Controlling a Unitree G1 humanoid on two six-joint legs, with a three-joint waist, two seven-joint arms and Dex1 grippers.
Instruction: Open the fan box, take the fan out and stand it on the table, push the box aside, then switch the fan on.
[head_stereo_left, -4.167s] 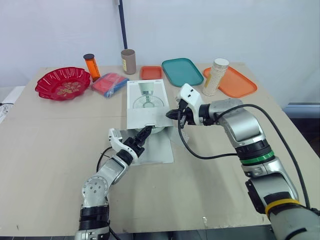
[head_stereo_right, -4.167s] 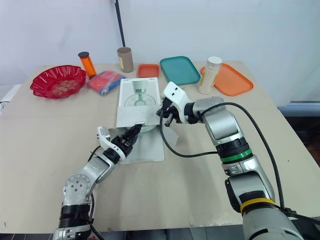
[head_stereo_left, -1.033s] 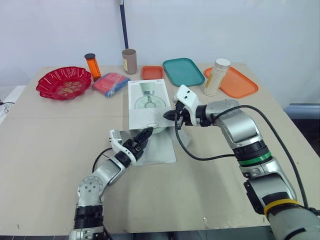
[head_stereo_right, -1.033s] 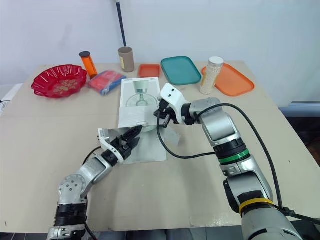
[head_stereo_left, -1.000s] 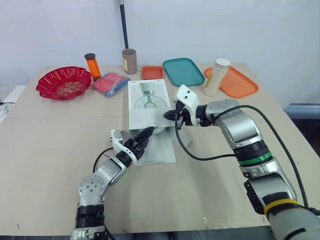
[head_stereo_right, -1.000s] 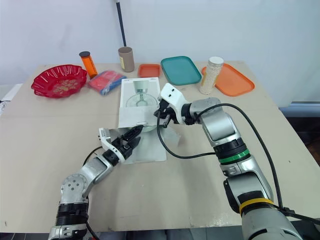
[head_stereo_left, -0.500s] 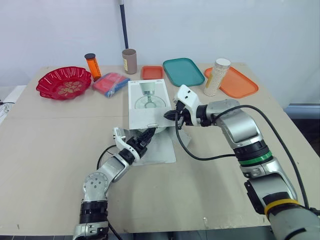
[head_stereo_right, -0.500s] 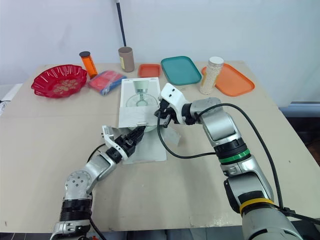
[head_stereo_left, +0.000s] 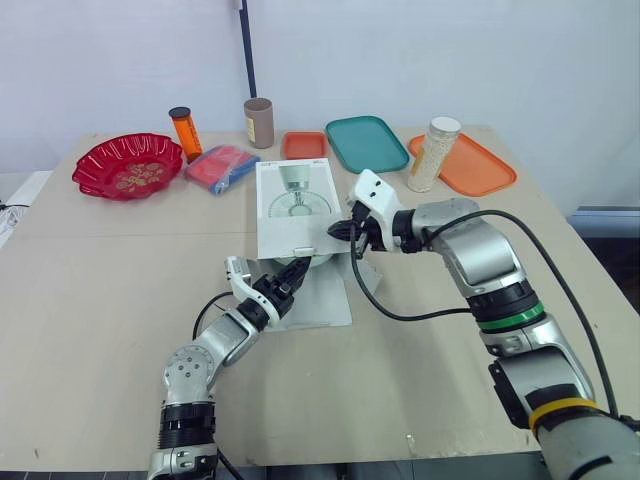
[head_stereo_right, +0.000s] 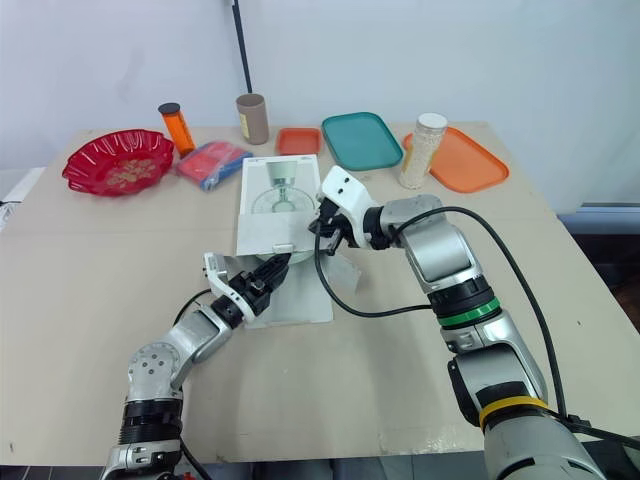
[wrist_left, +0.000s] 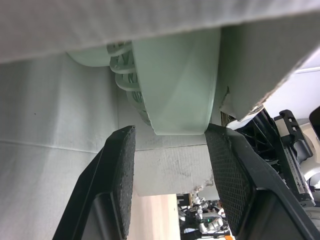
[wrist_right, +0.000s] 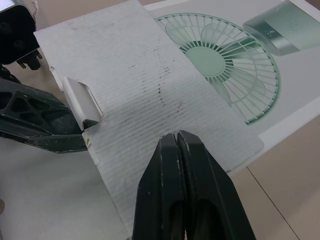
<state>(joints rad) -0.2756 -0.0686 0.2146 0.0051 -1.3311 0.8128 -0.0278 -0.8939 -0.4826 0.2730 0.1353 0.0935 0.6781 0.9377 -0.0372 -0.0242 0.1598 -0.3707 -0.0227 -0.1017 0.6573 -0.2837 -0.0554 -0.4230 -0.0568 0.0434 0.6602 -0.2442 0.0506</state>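
- Fan (wrist_left: 170, 85): lies in near, open end of box (head_stereo_left: 295, 205), mid-table. L gripper (head_stereo_left: 294, 270) spread, one finger each side of its rim, not yet clamped.
- Step: grab fan & pull it out. Go deeper so pads (wrist_left: 122, 165) get round rim, squeeze, draw straight back, low.
- R gripper (head_stereo_left: 347, 231): fingers together at box's R near corner; can't tell if card's pinched. Should pin box while L pulls.
- Bowl (head_stereo_left: 125, 167), tray (head_stereo_left: 364, 142): far side, well apart.

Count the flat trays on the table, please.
3. A small orange tray lies just behind the fan box; a teal tray is to its right; a larger orange tray is farthest right. None seems hidden.
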